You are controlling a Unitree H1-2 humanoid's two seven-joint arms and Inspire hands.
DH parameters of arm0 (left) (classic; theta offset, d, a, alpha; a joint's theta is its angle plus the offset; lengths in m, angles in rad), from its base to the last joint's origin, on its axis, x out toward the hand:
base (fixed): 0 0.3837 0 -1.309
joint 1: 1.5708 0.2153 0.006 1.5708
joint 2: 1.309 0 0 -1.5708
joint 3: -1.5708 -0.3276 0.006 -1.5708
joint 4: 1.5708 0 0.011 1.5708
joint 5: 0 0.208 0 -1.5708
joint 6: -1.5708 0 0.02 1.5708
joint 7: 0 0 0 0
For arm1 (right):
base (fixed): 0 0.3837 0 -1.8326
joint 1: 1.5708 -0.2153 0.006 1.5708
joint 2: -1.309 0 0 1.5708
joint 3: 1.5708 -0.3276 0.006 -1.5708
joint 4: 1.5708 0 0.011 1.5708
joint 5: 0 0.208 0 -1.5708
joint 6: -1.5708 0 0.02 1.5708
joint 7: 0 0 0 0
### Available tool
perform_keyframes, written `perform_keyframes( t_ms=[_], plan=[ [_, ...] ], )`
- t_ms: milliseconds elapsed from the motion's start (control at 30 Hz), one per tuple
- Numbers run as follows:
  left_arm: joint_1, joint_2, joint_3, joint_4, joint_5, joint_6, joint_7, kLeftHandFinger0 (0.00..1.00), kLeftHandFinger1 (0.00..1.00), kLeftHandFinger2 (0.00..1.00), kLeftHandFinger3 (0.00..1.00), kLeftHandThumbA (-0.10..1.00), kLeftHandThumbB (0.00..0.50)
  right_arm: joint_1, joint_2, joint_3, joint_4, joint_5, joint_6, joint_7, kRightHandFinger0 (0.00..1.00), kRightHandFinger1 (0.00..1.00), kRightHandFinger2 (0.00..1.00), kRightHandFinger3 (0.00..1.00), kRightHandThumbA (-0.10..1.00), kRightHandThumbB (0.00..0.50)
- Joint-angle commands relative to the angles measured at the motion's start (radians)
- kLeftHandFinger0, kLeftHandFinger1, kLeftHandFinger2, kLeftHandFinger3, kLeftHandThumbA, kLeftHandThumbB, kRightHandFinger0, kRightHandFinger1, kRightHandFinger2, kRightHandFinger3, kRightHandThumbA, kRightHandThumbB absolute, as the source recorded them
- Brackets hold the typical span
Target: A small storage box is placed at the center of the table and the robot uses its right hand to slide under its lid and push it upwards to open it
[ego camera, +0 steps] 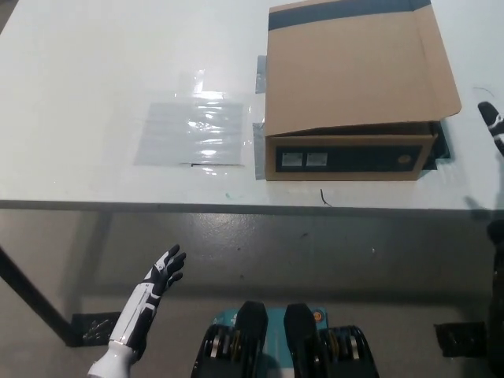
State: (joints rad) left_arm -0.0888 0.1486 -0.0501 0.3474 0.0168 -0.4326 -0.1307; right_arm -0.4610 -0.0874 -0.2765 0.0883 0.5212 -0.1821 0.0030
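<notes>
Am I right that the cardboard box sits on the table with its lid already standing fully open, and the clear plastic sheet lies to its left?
Not quite: the head view shows the lid lying closed over the cardboard box. The box does sit on the table, with the clear plastic sheet to its left.

The storage box point(354, 87) is matt brown cardboard; left of it a glossy, crinkled clear plastic sheet point(193, 132) lies on the smooth white bench point(87, 87).

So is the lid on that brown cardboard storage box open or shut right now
Shut. The brown cardboard storage box has its flat lid lying down over the top, overhanging the right side; the black right hand is beside it, not under.
</notes>
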Motion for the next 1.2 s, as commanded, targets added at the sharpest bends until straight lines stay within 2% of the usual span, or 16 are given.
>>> perform_keyframes(
  t_ms=[0, 400, 500, 1167],
  plan=[
    [-0.021, 0.01, -0.003, -0.018, -0.011, -0.037, -0.017, 1.0, 1.0, 1.0, 1.0, 1.0, 0.5, -0.081, 0.014, -0.026, 0.017, 0.094, 0.038, 0.007, 1.0, 1.0, 1.0, 1.0, 1.0, 0.289],
    [-0.021, 0.012, -0.004, -0.018, -0.004, -0.037, -0.013, 1.0, 1.0, 1.0, 1.0, 1.0, 0.5, -0.142, 0.057, -0.051, 0.074, 0.143, 0.085, -0.004, 1.0, 1.0, 1.0, 1.0, 1.0, 0.279],
    [-0.023, 0.01, -0.003, -0.016, -0.009, -0.037, -0.014, 1.0, 1.0, 1.0, 1.0, 1.0, 0.5, -0.147, 0.076, -0.049, 0.063, 0.158, 0.099, -0.007, 1.0, 1.0, 1.0, 1.0, 1.0, 0.258],
    [-0.023, 0.013, -0.002, -0.018, -0.008, -0.037, -0.014, 1.0, 1.0, 1.0, 1.0, 1.0, 0.5, -0.171, 0.11, -0.051, 0.133, 0.158, 0.097, 0.004, 1.0, 1.0, 1.0, 1.0, 1.0, 0.234]
  ],
)
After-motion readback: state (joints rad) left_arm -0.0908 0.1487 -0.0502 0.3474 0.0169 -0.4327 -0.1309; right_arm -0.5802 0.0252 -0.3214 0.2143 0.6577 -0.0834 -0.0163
